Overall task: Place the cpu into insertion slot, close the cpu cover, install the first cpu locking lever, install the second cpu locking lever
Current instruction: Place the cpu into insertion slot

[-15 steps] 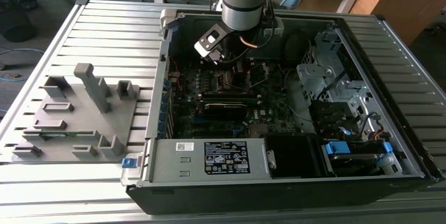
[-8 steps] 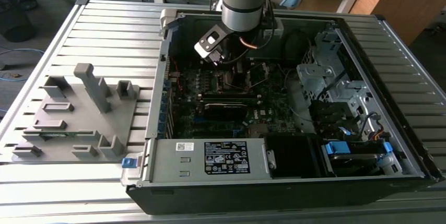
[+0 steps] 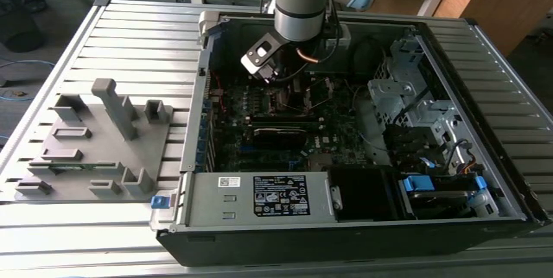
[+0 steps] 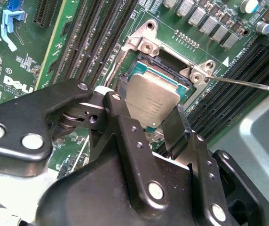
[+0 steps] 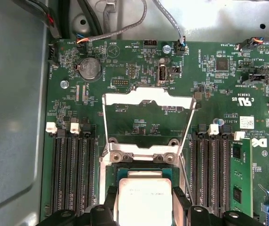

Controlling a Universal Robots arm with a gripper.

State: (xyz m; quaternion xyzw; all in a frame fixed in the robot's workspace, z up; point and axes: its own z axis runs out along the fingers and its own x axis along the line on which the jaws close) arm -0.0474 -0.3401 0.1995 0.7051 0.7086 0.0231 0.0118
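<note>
End effector (image 4: 148, 117) clenched on cpu (image 4: 152, 94) edges, keeping chip aligned over insertion slot (image 4: 165, 63) directly beneath; cpu cover (image 5: 146, 97) stands open beyond, leaving socket reachable.

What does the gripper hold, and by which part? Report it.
The gripper holds the cpu by two opposite side edges, over the insertion slot.

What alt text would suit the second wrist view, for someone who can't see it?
The black gripper clasps the silver cpu in its jaws at the insertion slot on a green motherboard, long black memory slots on both sides.
</note>
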